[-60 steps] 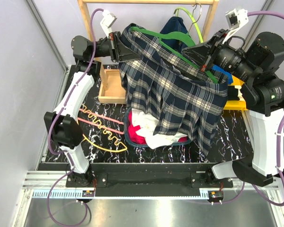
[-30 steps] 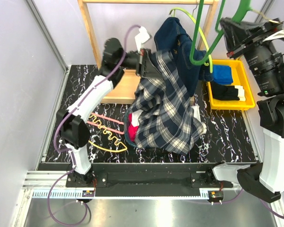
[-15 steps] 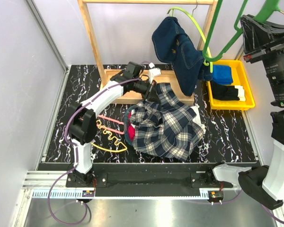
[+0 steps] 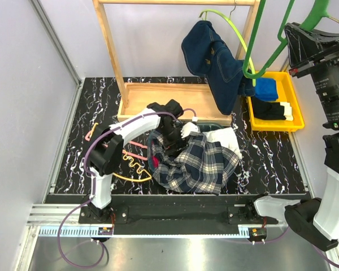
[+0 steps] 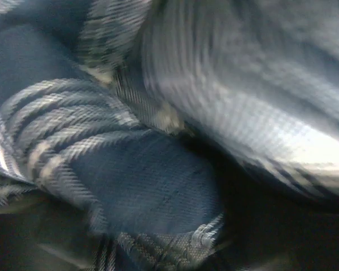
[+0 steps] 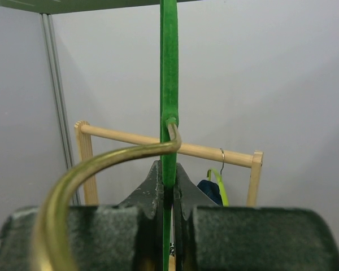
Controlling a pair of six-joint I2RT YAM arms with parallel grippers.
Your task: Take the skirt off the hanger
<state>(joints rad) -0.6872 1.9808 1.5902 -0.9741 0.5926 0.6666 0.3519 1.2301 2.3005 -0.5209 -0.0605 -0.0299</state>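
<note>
The plaid skirt [image 4: 195, 166] lies crumpled on a heap of clothes at the middle of the table, free of the hanger. My left gripper [image 4: 178, 140] is pressed down onto its far left edge. The left wrist view shows blurred plaid cloth [image 5: 141, 169] with the fingers wide apart, so it is open. The dark green hanger [image 4: 250, 65] hangs bare, high at the right. My right gripper [image 4: 295, 31] is shut on it. In the right wrist view the jaws [image 6: 169, 169] pinch the green bar [image 6: 169, 68] below its brass hook [image 6: 113, 155].
A wooden rack [image 4: 109, 51] stands at the back, with a denim garment [image 4: 214, 59] on a lime-green hanger [image 4: 229, 25]. A yellow bin [image 4: 294, 127] of folded clothes sits right. A wooden tray [image 4: 144, 96] lies behind the heap. Pink and yellow hangers [image 4: 130, 164] lie left. White cloth [image 4: 226, 138] shows.
My left gripper has come nearer and lower, and the skirt has bunched into a smaller heap under it. The right arm holds the hanger still.
</note>
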